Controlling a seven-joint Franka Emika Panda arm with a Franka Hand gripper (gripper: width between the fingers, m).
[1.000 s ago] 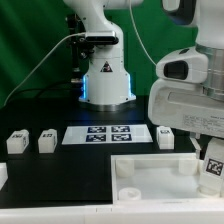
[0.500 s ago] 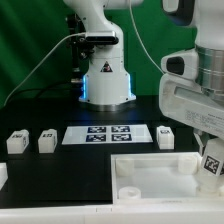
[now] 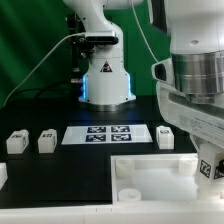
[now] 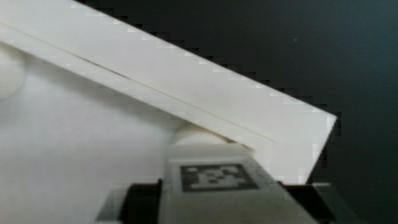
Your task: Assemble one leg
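My gripper [image 3: 208,150] is at the exterior view's right, over the near right corner of the large white tray [image 3: 150,168]. It is shut on a leg [image 3: 211,166], a small white post with a black-and-white tag. In the wrist view the leg [image 4: 217,176] sits between the two fingers [image 4: 146,200], standing on the tray's corner [image 4: 267,115], with its foot hidden. Three more legs lie on the black table: two at the left [image 3: 16,142] [image 3: 46,142] and one [image 3: 166,136] to the right of the marker board.
The marker board [image 3: 110,134] lies flat behind the tray. The arm's white base [image 3: 107,80] stands at the back centre. The tray has a round hole [image 3: 128,193] near its front left corner.
The wrist has turned and the arm's body fills more of the right side. The held leg stays at the tray's corner.
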